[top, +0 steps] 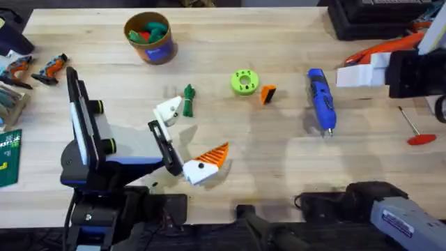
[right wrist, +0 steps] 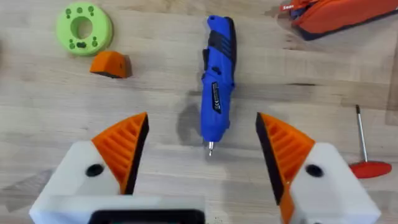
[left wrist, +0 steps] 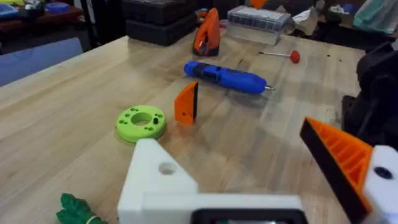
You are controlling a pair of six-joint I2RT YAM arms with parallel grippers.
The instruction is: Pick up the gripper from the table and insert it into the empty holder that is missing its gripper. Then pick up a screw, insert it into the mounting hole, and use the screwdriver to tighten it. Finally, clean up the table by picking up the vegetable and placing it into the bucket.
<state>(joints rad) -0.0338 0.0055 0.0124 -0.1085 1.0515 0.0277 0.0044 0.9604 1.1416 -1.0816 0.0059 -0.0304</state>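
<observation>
The small orange gripper [top: 268,93] [left wrist: 186,102] [right wrist: 110,64] lies mid-table beside a lime-green disc [top: 244,81]. To its right lies the blue screwdriver [top: 321,100] [left wrist: 227,76] [right wrist: 216,87], tip toward the near edge. The dark-green vegetable [top: 189,101] [left wrist: 74,208] rests just beyond my left gripper [top: 189,136] [left wrist: 230,140], which is open wide and empty. My right gripper [right wrist: 202,118] hangs open above the table, nearer than the screwdriver's tip. The bucket [top: 150,36] stands at the back left. The holder [top: 362,73] is the bare white finger of my left gripper. The screw is out of view.
A thin red-handled tool [top: 416,129] [right wrist: 367,168] lies right of the screwdriver. An orange finger [left wrist: 208,31] [right wrist: 336,15] sits on my right gripper. Small tools and packets [top: 28,70] crowd the left edge. Bare wood stretches between the screwdriver and the near edge.
</observation>
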